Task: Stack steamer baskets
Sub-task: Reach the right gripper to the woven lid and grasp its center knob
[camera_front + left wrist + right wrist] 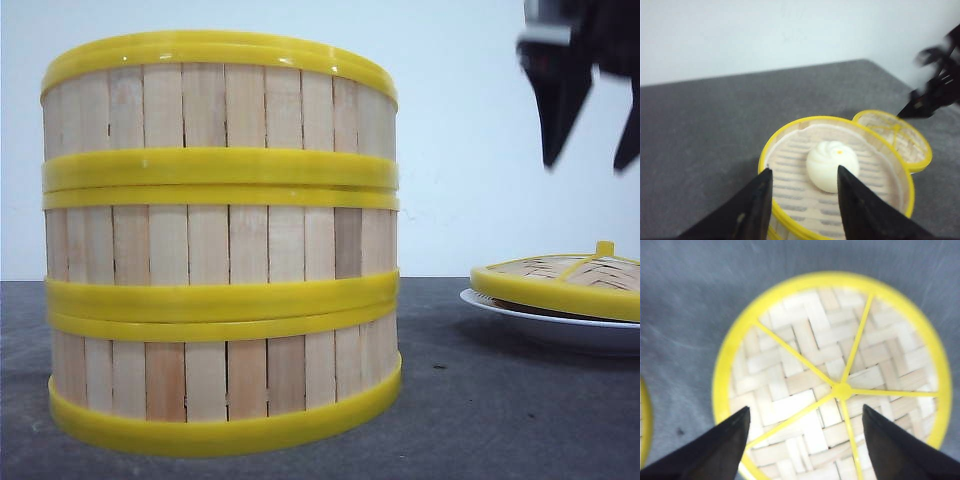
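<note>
Three steamer baskets (220,240) stacked on tabletop (480,410), bun (832,165) in top one. Lid (832,380) on plate (560,325) beside. Left gripper (802,187) and right gripper (805,432): jaws spread, empty.

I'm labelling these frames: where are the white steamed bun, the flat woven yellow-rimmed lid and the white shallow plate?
white steamed bun (832,166): left wrist view, its domed top.
flat woven yellow-rimmed lid (805,370): right wrist view, its woven face.
white shallow plate (560,326): front view, its near rim.
</note>
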Robot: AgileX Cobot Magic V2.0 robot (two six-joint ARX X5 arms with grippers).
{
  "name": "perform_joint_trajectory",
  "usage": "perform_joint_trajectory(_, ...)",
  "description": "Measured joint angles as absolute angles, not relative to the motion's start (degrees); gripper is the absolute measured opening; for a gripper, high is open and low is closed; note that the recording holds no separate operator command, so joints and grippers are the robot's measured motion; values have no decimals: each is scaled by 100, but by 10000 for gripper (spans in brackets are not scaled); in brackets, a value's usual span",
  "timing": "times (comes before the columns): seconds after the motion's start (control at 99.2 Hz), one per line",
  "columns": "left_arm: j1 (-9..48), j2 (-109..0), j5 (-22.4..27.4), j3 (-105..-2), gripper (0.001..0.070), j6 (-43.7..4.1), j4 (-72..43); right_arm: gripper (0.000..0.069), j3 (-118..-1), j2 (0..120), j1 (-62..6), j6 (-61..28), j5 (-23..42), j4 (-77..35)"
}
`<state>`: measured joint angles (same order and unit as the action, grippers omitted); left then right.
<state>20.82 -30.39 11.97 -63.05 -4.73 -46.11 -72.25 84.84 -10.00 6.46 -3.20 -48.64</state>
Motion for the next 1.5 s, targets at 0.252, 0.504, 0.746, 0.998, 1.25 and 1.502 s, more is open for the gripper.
perform_joint_trajectory(0.252,2082,-2711,1197,-6302,236,-473,-4611,390,-7225,9026,-816,694,-333,-4595)
perform_joint_trajectory(0.504,2082,-2698,1194,-6298,236,-473,-4711,328,-7225,9244,-650,762,-342,-4569)
perform_joint_trajectory(0.746,2082,-2698,1194,-6298,236,-471,-4735,263,-7194,9356,-519,777,-340,-4556)
perform_joint_trajectory(0.998,2082,-2698,1192,-6298,236,-469,-4735,202,-7194,9356,-513,779,-454,-4491)
perform_joint_trajectory(1.25,2082,-2698,1192,-6298,236,-447,-4737,105,-7192,9356,-513,792,-458,-4501)
perform_joint_trajectory(1.502,2082,-2698,1192,-6298,236,-445,-4737,86,-7153,9354,-510,794,-495,-4495)
